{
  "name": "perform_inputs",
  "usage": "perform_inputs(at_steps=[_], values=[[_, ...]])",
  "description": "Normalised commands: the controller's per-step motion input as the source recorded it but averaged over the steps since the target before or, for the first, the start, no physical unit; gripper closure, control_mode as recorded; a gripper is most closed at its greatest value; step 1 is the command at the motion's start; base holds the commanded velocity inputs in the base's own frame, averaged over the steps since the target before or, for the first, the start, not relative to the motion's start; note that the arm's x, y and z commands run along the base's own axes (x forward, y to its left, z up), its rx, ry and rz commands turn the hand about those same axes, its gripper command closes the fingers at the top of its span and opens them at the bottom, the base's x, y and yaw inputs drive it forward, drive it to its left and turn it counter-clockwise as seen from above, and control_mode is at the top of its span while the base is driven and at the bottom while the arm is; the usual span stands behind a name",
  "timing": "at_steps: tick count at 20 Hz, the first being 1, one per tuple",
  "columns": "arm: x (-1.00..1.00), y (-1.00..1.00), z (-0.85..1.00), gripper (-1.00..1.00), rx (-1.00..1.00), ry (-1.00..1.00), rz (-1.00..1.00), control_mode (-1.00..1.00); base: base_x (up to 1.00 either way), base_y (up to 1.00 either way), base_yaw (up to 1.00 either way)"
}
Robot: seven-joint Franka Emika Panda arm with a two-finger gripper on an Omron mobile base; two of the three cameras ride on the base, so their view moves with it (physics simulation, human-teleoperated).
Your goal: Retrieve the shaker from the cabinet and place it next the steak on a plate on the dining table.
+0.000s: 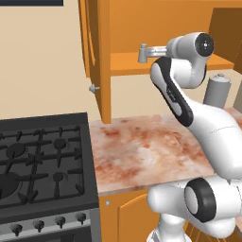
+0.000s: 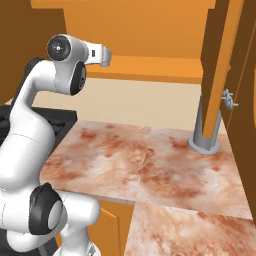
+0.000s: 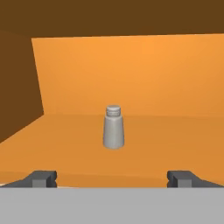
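Looking along the hand, we saw the shaker (image 3: pixel 113 127) standing upright on the cabinet (image 3: pixel 131 74) shelf, straight ahead of the gripper (image 3: pixel 112 178) and centred betw. its two fingertips (image 3: pixel 43 178), but deeper in and not yet touched. Its long axis was vertical. Jaws stood fully apart, holding nothing. We judged approx. a straight push forward was needed before closing.

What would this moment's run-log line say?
phase: approach | gripper: jaws open, empty | shaker: upright on cabinet shelf, centred ahead, untouched | next: advance, close
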Motion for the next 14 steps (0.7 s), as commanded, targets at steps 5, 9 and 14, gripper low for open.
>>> perform_inputs(at_steps=[5, 9, 14], values=[[0.27, 0.0, -0.11, -1.0, 0.0, 0.0, 0.0, -1.0, 0.0, 0.0, 0.0], [0.26, 0.0, -0.06, -1.0, 0.0, 0.0, 0.0, -1.0, 0.0, 0.0, 0.0], [0.26, 0.0, 0.0, -1.0, 0.0, 0.0, 0.0, -1.0, 0.0, 0.0, 0.0]])
